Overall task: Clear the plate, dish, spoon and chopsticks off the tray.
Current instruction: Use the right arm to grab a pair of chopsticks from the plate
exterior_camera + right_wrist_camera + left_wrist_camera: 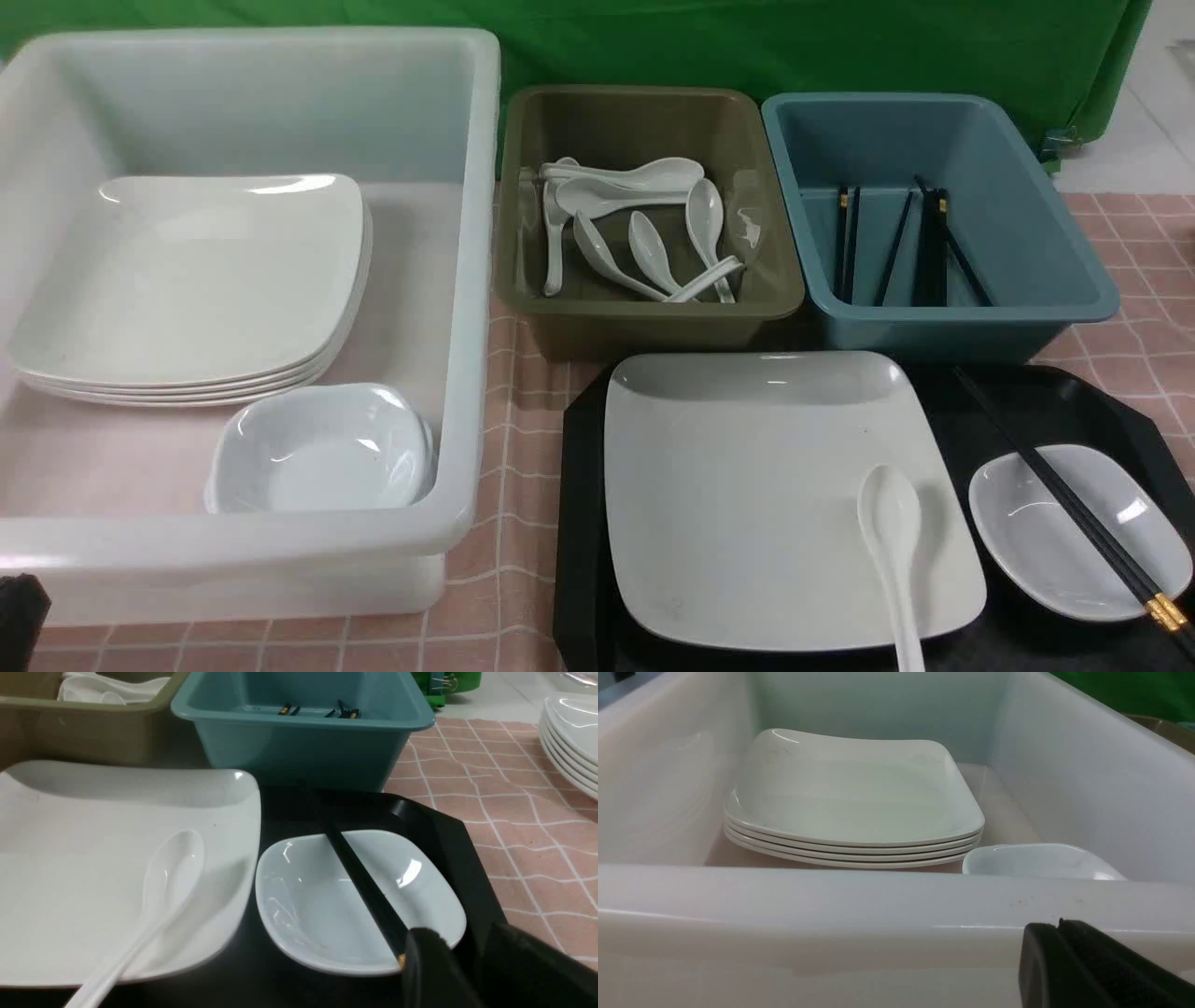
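Note:
The black tray [583, 485] lies at the front right. The large white plate [747, 485] sits on it, with the white spoon [892, 532] lying on the plate's near right part. The small dish [1046, 541] sits right of the plate, and the black chopsticks [1074, 504] lie across it. In the right wrist view, my right gripper [462, 938] is open just by the chopsticks' [364, 882] gold-banded end, at the dish's [308, 905] near rim. My left gripper [1059, 926] is shut and empty, just outside the white bin's near wall [831, 905].
A big white bin [467, 280] at the left holds stacked plates [187, 280] and a small dish [317, 448]. An olive bin [644, 308] holds several spoons. A blue bin [1074, 280] holds chopsticks. More plates [570, 732] are stacked on the cloth off to the right.

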`<action>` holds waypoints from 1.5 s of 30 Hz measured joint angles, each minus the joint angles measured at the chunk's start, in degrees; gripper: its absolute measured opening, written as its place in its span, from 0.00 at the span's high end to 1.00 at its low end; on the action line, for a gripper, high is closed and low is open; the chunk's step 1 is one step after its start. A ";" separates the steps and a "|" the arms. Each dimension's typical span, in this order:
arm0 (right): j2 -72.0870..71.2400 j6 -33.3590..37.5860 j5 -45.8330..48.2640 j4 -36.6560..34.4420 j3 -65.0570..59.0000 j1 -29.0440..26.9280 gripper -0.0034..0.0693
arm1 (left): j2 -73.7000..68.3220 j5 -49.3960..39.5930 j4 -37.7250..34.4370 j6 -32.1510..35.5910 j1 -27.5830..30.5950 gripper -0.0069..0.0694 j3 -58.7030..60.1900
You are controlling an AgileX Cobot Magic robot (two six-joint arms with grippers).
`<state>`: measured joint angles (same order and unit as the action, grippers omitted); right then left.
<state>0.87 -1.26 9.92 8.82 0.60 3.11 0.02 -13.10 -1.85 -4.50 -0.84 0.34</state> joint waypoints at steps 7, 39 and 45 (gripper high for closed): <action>0.00 0.00 0.00 0.00 0.00 0.00 0.62 | 0.00 0.00 0.00 0.00 0.00 0.90 0.00; 0.00 0.00 0.00 0.00 0.00 0.00 0.62 | 0.00 0.00 0.00 -0.02 0.00 0.90 0.00; 0.00 -4.55 -0.19 -3.37 0.00 0.00 0.62 | 0.00 0.00 0.00 -0.02 0.00 0.90 0.00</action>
<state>0.87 -5.81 9.73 5.45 0.60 3.11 0.02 -13.10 -1.85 -4.52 -0.84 0.34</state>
